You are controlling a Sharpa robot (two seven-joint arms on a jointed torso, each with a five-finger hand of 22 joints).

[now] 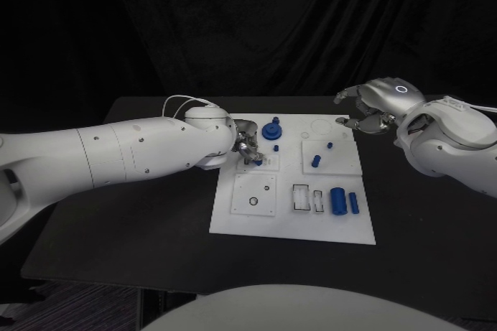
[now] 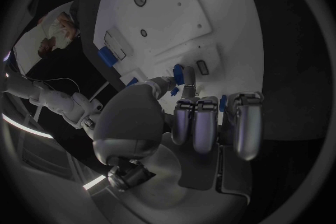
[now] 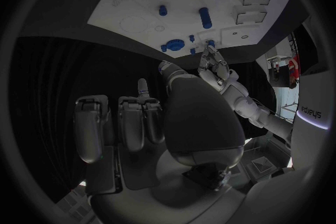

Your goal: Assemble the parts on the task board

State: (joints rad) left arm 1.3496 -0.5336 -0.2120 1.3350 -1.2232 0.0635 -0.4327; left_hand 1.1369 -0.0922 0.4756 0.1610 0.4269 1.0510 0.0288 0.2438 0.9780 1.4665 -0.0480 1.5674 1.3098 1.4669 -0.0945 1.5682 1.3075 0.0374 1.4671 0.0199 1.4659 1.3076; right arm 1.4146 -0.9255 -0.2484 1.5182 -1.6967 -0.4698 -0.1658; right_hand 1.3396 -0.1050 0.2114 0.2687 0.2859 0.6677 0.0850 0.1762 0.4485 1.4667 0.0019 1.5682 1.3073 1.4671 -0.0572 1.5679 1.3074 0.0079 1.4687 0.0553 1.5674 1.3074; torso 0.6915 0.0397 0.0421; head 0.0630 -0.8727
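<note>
Left hand [image 1: 246, 146] is down on the task board [image 1: 233, 223], working at the small oblong plate beyond the square one, on the board's left. Its fingers [image 2: 190, 117] are curled in round a small blue part [image 2: 178, 73] w/ the thumb alongside, so it looks like a pinch grip on that piece, tip pointing at the board. In the right wrist view the same hand sits just beside the blue gear [image 3: 173, 44] and a short peg. Judgement: the step in hand is seating this small part into its hole on that far-left plate, close to the gear [image 1: 271, 129].

Right hand [image 1: 370, 110] hangs off the board's far-right corner, over the black table [image 1: 155, 252]. Its fingers [image 3: 130, 123] are bent down loosely w/ nothing between them: empty, part curled, not gripping.

Rest of the parts: a blue peg [image 1: 317, 159] stands on the right-hand plate, a smaller one [image 1: 330, 144] just beyond it. Nearer the robot, a fat blue cylinder [image 1: 337, 200] and a thinner one [image 1: 353, 202] lie side by side, next to two rectangular slots [image 1: 302, 198]. So prob. early-to-mid task, several pieces not yet placed.

Next move calls for fine alignment: keep the part upright over its hole, press straight down, then let go w/o tipping it or knocking the gear. Whether the tip is already in the hole, can't tell; the fingers hide it.
</note>
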